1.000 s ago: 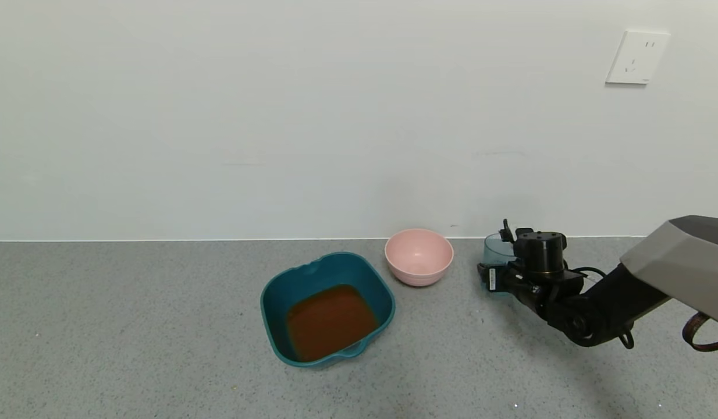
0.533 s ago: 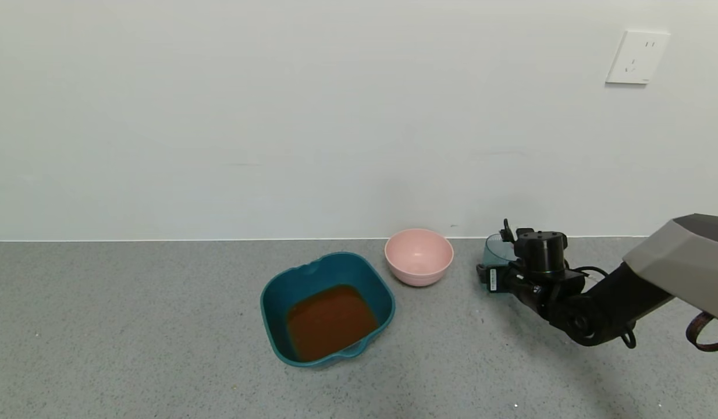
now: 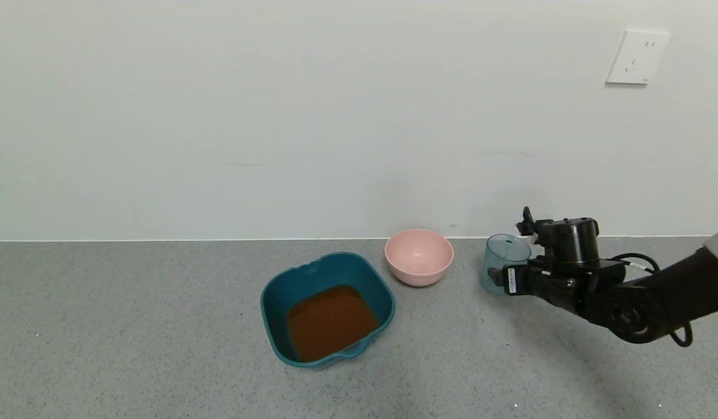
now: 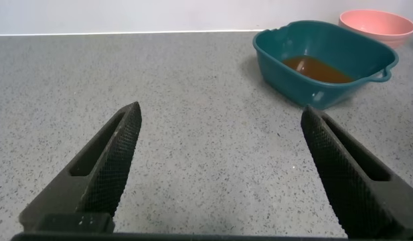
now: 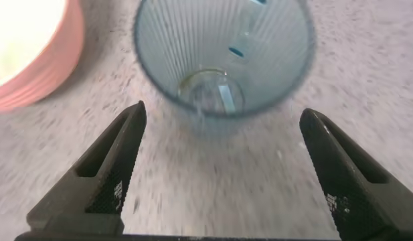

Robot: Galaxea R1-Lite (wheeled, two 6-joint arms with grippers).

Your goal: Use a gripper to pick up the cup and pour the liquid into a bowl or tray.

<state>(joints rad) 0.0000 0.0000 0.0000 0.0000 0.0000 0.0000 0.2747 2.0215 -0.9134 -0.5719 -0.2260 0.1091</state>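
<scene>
My right gripper (image 5: 219, 167) hung just beside the cup (image 3: 504, 262), its fingers (image 5: 109, 171) spread wide apart and clear of the ribbed wall; the cup stood upright on the grey surface (image 3: 132, 326), near the pink bowl (image 3: 419, 256) on the side away from the teal basin (image 3: 326, 308). The reddish-brown liquid (image 3: 330, 321) lay pooled in the basin, which sat close beside the pink bowl. My left gripper (image 4: 219, 167) waited well apart from the basin, fingers (image 4: 106, 167) spread wide over bare surface.
</scene>
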